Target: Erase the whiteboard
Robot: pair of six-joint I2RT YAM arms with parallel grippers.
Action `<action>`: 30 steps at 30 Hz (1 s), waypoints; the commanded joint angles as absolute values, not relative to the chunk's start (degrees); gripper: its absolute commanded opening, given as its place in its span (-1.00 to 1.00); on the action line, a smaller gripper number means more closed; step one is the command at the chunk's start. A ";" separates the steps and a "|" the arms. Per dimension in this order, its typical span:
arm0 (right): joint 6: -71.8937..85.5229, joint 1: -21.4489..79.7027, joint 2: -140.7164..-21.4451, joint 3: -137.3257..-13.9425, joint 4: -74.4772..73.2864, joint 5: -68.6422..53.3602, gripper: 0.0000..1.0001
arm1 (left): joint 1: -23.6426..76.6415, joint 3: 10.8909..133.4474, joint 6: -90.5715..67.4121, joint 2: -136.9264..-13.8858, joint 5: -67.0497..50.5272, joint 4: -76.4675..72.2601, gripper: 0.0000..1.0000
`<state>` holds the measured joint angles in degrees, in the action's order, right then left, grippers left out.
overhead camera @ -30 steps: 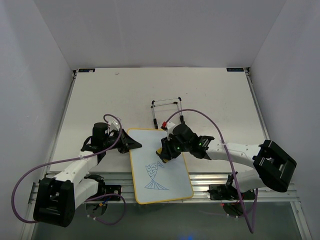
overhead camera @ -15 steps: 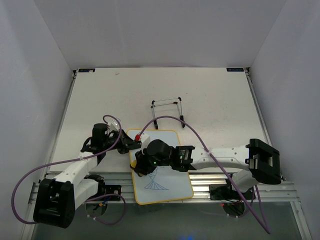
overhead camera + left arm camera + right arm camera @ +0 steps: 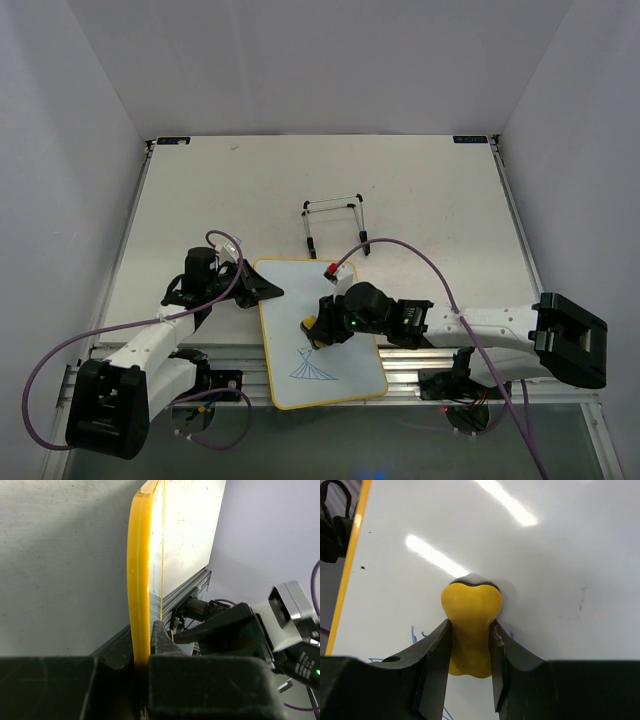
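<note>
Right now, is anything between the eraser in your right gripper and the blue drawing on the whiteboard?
Nothing visible. The right gripper holds the yellow eraser on the whiteboard, only bare board between it and the blue drawing. The left gripper clamps the board's left edge, off that path.

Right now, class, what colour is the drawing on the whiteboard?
Blue; the drawing shows best in the top external view.

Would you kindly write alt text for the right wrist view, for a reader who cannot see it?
The right end effector grips a squashed yellow eraser between two black fingers, its tip on the glossy whiteboard. Blue marker lines show at lower left, and the board's yellow frame runs down the left edge.
</note>
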<state>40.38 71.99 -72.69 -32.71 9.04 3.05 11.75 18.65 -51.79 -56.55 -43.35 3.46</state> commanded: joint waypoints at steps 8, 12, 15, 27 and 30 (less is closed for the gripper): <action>43.07 64.43 -69.26 -19.34 -8.96 1.94 -0.85 | 12.22 18.98 -45.53 -55.37 -32.61 4.30 -1.00; 41.58 62.67 -66.80 -19.51 -10.63 2.02 -0.85 | 12.22 19.07 -45.00 -55.20 -32.43 4.66 -1.00; 39.12 62.84 -66.36 -20.74 -10.90 0.63 -0.85 | 12.22 18.90 -45.17 -55.11 -32.34 4.48 -1.00; 28.83 78.21 -70.74 -36.01 -4.22 -0.88 -0.84 | 12.30 18.54 -45.70 -55.46 -32.26 3.69 -1.00; 27.34 82.61 -75.75 -39.45 -2.56 -0.26 -0.84 | 12.22 18.54 -45.70 -55.63 -32.43 3.60 -1.00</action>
<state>30.28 77.67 -70.65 -36.71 -1.91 2.52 11.79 18.63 -52.07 -55.88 -43.11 3.46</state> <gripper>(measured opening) 0.383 0.139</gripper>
